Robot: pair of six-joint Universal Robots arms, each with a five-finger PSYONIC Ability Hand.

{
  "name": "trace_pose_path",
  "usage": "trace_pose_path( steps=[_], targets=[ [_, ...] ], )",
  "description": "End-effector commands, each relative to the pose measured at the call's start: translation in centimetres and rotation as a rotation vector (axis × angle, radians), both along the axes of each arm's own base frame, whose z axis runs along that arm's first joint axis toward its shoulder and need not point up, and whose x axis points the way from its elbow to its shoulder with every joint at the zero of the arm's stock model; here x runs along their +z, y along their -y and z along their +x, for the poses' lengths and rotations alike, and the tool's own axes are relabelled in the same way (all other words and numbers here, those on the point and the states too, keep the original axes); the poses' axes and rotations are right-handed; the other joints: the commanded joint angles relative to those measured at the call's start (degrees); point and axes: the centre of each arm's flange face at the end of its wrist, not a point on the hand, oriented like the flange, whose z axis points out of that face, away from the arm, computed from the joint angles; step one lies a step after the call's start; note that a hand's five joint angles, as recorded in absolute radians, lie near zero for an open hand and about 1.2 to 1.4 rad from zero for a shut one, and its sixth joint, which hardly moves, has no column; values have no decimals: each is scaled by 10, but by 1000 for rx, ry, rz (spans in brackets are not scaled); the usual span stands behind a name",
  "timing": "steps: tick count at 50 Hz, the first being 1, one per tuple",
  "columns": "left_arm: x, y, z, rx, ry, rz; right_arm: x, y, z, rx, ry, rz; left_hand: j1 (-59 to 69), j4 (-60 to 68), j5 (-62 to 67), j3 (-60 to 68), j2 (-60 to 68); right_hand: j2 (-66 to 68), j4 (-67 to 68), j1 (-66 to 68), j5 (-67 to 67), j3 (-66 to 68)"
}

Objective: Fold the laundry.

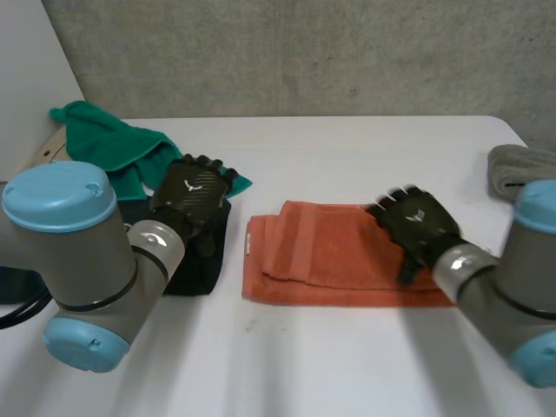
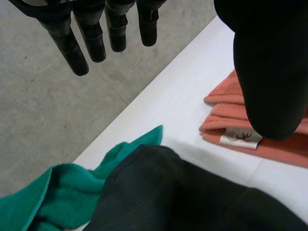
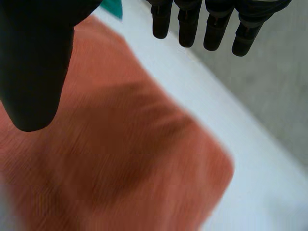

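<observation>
A folded orange towel [image 1: 334, 256] lies in the middle of the white table [image 1: 347, 148]; its layered edge and white label [image 2: 240, 136] face the left side. My right hand [image 1: 415, 221] hovers over the towel's right end, fingers [image 3: 211, 29] straight and apart from the thumb, holding nothing. The orange towel [image 3: 120, 144] lies under its palm. My left hand [image 1: 195, 195] is above a black cloth [image 1: 195, 252], open, with fingers [image 2: 91, 38] straight. The black cloth [image 2: 183, 192] lies under its palm.
A green cloth [image 1: 113, 143] is bunched at the back left, partly under the black one, and shows as a green cloth [image 2: 57, 192] by the table's edge. A grey towel [image 1: 521, 169] lies at the right edge. A grey wall stands behind the table.
</observation>
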Motion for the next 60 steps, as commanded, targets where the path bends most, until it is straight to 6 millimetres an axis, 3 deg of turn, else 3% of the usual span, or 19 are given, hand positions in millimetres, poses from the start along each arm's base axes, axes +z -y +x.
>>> trace_pose_path(
  steps=[1,6,8,10,13,17,23,27,28,29,30,31,35,40,43,46,50,57,60],
  targets=[
    [-6,-20,-21,-79,8,10,-30,12,-60,-137,-90,126,-13,-17,-28,-20,-20,76,75,67,68,76],
    [-15,-32,-39,-131,16,20,-28,29,-75,-199,-186,-34,-13,-17,-28,-20,-20,681,680,671,672,681],
    [-15,-33,-40,-137,14,20,-23,33,-74,-214,-207,-95,-13,-17,-28,-20,-20,682,681,673,674,682],
    [-12,-35,-40,-139,12,14,-11,31,-57,-173,-229,-190,-13,-17,-28,-20,-20,682,681,673,674,682],
    [-10,-34,-38,-130,9,11,12,14,-12,-33,-221,-327,-13,-17,-28,-20,-20,682,681,673,674,682],
    [2,-29,-30,-101,-5,-11,23,-11,35,129,-196,-403,-13,-17,-28,-20,-20,682,681,673,674,682],
    [5,-17,-7,-27,-34,11,-10,-72,101,519,-219,-424,-13,-17,-28,-20,-20,682,681,673,674,682],
    [6,-13,-2,-1,-70,33,-25,-86,113,625,-231,-407,-13,-17,-28,-20,-20,682,681,673,674,682],
    [5,-13,-1,2,-77,39,-25,-85,113,624,-227,-401,-13,-17,-28,-20,-20,627,627,618,619,628],
    [5,-12,-1,5,-84,43,-24,-86,114,622,-218,-395,-13,-17,-28,-20,-20,475,475,466,467,476],
    [6,-10,0,9,-102,48,-22,-86,115,613,-183,-369,-13,-17,-28,-20,-20,119,118,110,111,119],
    [7,-8,0,13,-113,49,-22,-85,115,604,-161,-353,-13,-17,-28,-20,-20,-18,-19,-27,-26,-18],
    [14,-2,-4,14,-167,49,-4,-60,99,458,33,-214,-13,-17,-28,-20,-20,-18,-19,-27,-26,-18],
    [32,2,-18,-11,-248,22,47,-28,60,214,381,-71,-13,-17,-28,-20,-20,-18,-19,-27,-26,-18],
    [36,-6,-40,-68,-295,25,65,-16,37,89,529,13,-13,-17,-28,-20,-20,-18,-19,-27,-26,-18],
    [37,-19,-71,-151,-330,37,60,1,8,-50,513,99,-13,-17,-28,-20,-20,-18,-19,-27,-26,-18],
    [22,-33,-107,-262,-331,81,48,18,-10,-151,450,177,-13,-17,-28,-20,-20,-18,-19,-27,-26,-18],
    [-24,-32,-130,-278,-248,231,27,37,-8,-195,371,252,-9,-13,-24,-16,-16,-18,-19,-27,-26,-18],
    [-38,-29,-128,-220,-201,275,20,41,-3,-190,367,280,-6,-9,-20,-13,-13,-18,-19,-27,-26,-18]
  ],
)
